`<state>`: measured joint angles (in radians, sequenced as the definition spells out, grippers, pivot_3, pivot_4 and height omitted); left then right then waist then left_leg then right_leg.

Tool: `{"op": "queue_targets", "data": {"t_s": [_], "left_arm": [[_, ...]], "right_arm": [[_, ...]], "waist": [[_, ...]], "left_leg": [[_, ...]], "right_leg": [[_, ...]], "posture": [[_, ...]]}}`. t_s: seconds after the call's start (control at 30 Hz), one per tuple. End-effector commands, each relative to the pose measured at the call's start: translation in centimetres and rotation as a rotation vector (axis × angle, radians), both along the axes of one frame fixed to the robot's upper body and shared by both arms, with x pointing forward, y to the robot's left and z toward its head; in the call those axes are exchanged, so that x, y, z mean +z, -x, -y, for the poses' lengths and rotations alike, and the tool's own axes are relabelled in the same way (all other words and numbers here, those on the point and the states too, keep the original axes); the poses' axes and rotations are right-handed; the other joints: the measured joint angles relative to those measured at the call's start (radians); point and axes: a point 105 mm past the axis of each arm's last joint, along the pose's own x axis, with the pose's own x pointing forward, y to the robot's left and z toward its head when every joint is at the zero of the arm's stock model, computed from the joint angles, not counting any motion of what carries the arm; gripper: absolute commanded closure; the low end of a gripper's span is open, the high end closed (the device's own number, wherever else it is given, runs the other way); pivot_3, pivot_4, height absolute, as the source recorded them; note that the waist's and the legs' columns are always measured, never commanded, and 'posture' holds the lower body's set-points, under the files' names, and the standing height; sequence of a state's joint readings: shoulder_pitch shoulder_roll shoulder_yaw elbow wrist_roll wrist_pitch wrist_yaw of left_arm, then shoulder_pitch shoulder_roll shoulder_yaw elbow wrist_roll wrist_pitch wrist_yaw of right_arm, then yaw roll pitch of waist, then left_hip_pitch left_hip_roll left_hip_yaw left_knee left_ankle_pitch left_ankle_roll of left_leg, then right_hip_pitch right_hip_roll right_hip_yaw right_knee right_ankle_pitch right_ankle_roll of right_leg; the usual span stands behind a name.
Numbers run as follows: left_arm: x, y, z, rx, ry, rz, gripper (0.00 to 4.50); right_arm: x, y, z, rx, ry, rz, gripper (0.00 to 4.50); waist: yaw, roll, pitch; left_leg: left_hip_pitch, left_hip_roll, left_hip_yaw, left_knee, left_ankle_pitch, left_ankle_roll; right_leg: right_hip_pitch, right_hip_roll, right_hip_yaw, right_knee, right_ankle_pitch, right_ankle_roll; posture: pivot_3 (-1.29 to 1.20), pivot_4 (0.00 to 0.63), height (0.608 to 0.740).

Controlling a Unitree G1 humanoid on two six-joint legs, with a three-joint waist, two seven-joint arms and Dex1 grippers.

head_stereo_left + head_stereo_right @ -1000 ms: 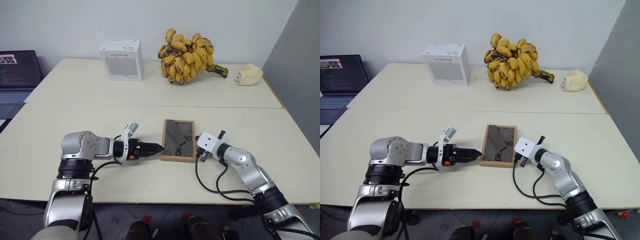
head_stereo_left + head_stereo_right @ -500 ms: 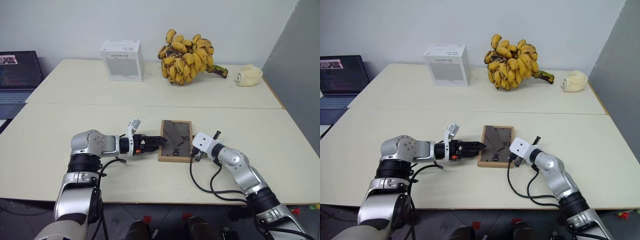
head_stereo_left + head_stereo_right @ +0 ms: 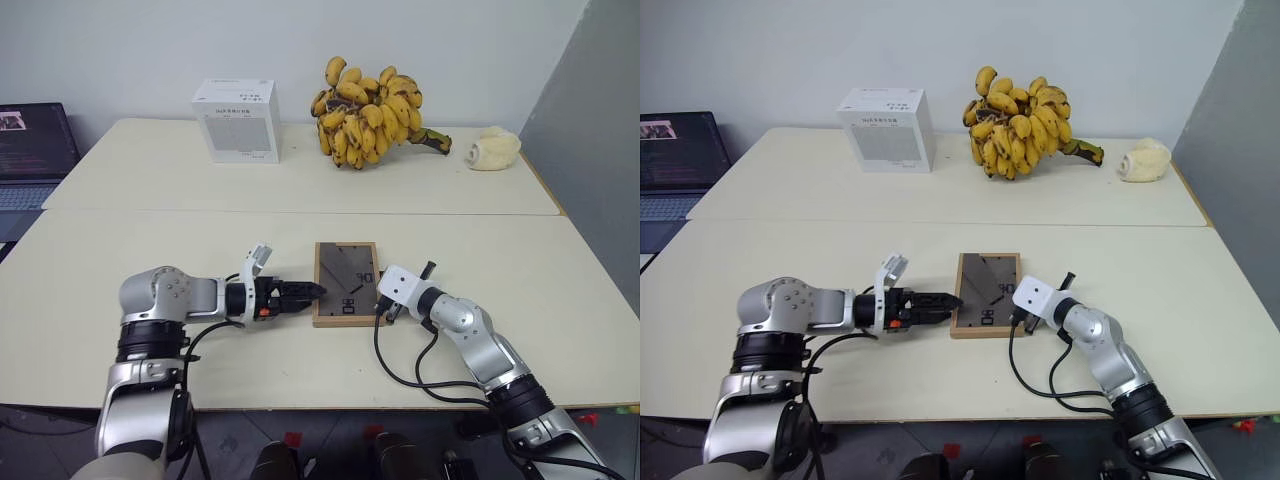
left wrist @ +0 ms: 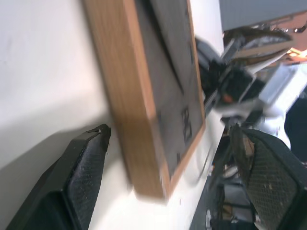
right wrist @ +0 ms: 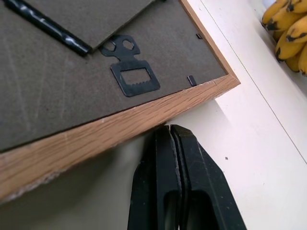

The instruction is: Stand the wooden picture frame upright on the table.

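The wooden picture frame lies flat on the table, its dark grey back and fold-out stand facing up. My left gripper points at the frame's left edge and is open. In the left wrist view one finger sits low beside the wood edge, and the other finger is over the far side. My right gripper is shut on nothing, with its tip against the frame's right wood edge, near the middle, toward the far corner.
A white box, a bunch of bananas and a pale lumpy object stand along the far side. A laptop sits at the far left. A grey panel rises on the right. A black cable loops under my right arm.
The whole view has shifted a little to the left. My left gripper reached the frame's left edge and has drawn back slightly. The frame still lies flat, and the right gripper stays at its edge.
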<state>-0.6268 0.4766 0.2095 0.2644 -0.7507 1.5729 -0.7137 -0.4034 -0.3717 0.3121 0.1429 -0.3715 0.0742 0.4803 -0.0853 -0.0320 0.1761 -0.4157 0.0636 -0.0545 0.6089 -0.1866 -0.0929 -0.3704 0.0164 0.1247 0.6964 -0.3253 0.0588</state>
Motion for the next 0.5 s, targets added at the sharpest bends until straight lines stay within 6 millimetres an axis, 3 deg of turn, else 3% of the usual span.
{"op": "queue_targets", "data": {"t_s": [0.03,0.3,0.5], "left_arm": [[-1.9,1.2,0.1,-0.005,-0.052,-0.071,0.3],[-1.9,0.2,1.4,0.014,-0.04,-0.071,0.3],[-1.9,-0.6,2.1,0.03,-0.016,-0.068,0.3]], "right_arm": [[-1.4,1.0,0.4,0.022,0.044,-0.04,4.5],[-1.9,2.7,-0.2,0.08,0.071,-0.046,4.5],[-0.9,2.4,-1.9,0.079,0.023,-0.033,4.5]], "waist": [[0.002,0.0,0.0],[0.008,-0.001,-0.003],[0.01,-0.002,-0.005]], "left_leg": [[0.0,0.0,0.0,0.0,0.0,0.0],[0.001,-0.001,0.0,0.001,0.0,0.0],[0.001,-0.001,0.0,0.002,0.0,0.0]], "right_leg": [[0.0,0.0,0.0,0.0,0.0,0.0],[0.002,-0.001,0.0,-0.001,-0.002,0.004],[0.002,-0.001,0.0,-0.001,-0.002,0.004]], "posture": [[0.0,0.15,0.74],[0.0,0.15,0.74],[0.0,0.15,0.74]]}}
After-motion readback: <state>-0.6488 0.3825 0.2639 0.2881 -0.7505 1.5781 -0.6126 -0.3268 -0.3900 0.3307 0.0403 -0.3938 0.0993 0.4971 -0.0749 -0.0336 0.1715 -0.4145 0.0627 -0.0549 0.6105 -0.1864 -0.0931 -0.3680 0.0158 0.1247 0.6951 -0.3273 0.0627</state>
